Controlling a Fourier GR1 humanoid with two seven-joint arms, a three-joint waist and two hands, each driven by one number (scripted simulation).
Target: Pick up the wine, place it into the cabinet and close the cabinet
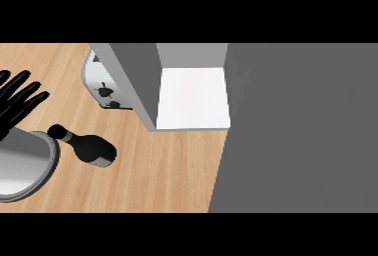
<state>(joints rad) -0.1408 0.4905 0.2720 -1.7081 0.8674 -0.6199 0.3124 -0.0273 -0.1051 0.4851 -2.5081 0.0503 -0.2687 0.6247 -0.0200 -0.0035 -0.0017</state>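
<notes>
No text, label, brand, number or sign can be read anywhere. The dark wine bottle (90, 146) shows no legible label. The toaster (103, 82) has two small dark knobs on its side, but no marks beside them can be read. The cabinet (193, 95) and the wooden bench (170, 170) carry no writing.
</notes>
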